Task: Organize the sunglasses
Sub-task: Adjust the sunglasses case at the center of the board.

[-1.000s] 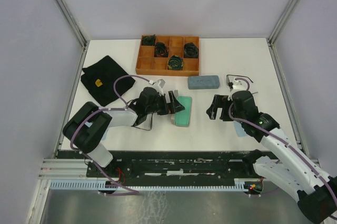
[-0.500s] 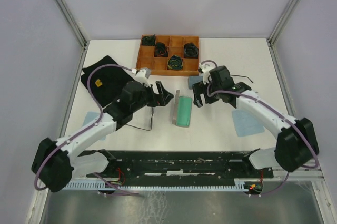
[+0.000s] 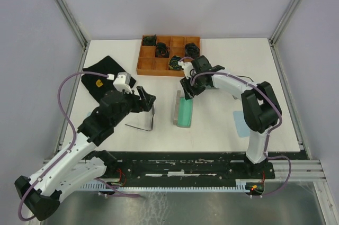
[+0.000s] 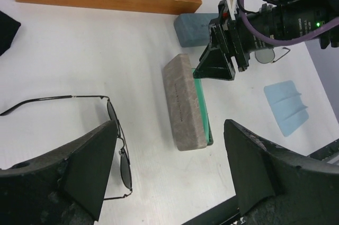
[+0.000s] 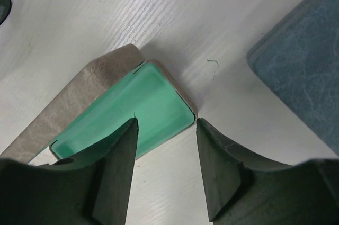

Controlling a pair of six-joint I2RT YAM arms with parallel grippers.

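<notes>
Far left: black cloth point(image 3: 103, 79) lying flat on the white surface point(image 3: 212, 124), with a small yellow mark on it.

Left of centre: left pincer point(image 4: 169, 129) poised above the surface, jaws spread wide, nothing gripped. Directly below it: first pair of sunglasses point(image 4: 123, 169), unfolded, resting on the surface just beside the left finger in the wrist view, one slim arm stretched out leftward.

Rear centre: wooden tray point(image 3: 159, 72) divided into compartments, with dark green coiled bundles point(image 3: 176, 63) in several of them.

Centre: open grey case point(image 4: 185, 103) with a green lining, lying lengthwise just right of the first pair and apart from it.

Right of centre: right pincer point(image 5: 165, 124) lowered over the far end of the open case, jaws partly apart on either side of the green corner, nothing clamped; contact with the case impossible to tell.

Further right: closed blue case point(image 4: 193, 26) beside the right pincer. Second pair of sunglasses point(image 4: 266, 55) partly hidden behind the right arm, one lens showing.

Right: pale blue cloth point(image 4: 286, 106) flat on the surface.
</notes>
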